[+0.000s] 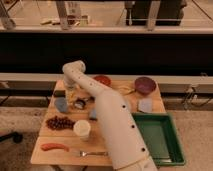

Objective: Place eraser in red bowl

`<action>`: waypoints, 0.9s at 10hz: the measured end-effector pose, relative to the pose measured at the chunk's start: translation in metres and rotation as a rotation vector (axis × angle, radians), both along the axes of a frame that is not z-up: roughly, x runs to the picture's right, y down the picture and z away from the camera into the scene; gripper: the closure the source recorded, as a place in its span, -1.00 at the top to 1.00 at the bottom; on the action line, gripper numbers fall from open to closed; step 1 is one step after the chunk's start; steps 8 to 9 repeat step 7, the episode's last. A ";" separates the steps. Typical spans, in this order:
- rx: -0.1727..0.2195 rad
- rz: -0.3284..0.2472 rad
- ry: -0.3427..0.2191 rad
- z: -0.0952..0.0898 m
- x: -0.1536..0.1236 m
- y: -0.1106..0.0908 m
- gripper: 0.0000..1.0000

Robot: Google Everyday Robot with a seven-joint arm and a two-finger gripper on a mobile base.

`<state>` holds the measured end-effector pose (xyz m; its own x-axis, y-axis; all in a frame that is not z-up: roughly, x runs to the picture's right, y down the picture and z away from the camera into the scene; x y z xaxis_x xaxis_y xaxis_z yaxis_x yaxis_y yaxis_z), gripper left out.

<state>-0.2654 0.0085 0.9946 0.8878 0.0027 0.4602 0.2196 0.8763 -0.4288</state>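
Note:
The eraser (58, 93) is a small dark block lying at the left edge of the wooden table (120, 90). The red bowl (102, 80) stands at the table's back middle, to the right of the arm's wrist. My gripper (70, 93) hangs down from the bent white arm (107, 115), just right of the eraser and left of the red bowl, low over the table. The arm hides part of the table behind it.
A dark purple bowl (145, 85) stands back right, with a grey-blue cloth (146, 105) in front of it. A blue sponge (61, 104), grapes (60, 122), a white cup (82, 129), a sausage (54, 147) and a fork (92, 153) lie on the left. A green tray (172, 145) sits front right.

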 end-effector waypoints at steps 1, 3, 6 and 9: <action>-0.002 0.005 -0.004 0.001 0.001 0.000 0.60; -0.010 0.014 -0.009 0.004 0.002 0.001 0.60; -0.020 0.015 -0.014 0.007 -0.001 0.003 0.60; -0.022 0.015 -0.014 0.008 -0.001 0.003 0.51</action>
